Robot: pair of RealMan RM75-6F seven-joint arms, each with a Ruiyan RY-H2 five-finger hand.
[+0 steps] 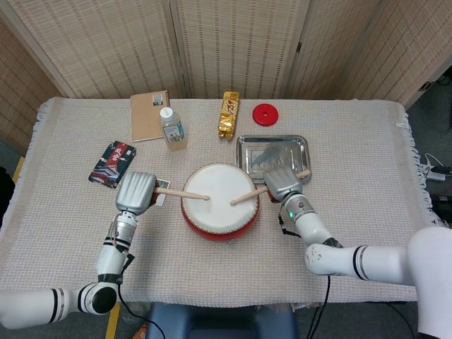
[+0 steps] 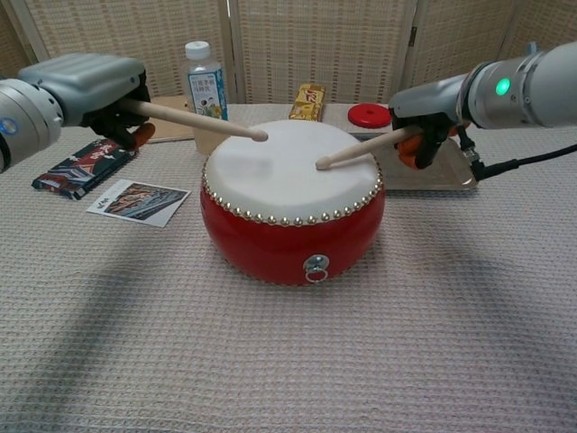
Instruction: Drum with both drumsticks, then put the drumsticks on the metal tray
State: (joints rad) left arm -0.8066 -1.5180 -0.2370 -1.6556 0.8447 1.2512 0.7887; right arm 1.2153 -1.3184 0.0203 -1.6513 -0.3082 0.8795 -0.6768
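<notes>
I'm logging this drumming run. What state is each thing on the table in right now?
Red drum with white skin: upright, both stick tips over its head.
Left hand: grips a wooden drumstick.
Right hand: grips the other wooden drumstick.
Square metal tray: holds no drumstick.
Clear plastic bottle: upright, capped.
Brown notebook: closed, flat.

Even, bright indoor light from above, soft shadows on the tablecloth (image 2: 270,361) near the drum (image 2: 293,203), mild glare on the metal tray (image 1: 272,152), both views sharp.
</notes>
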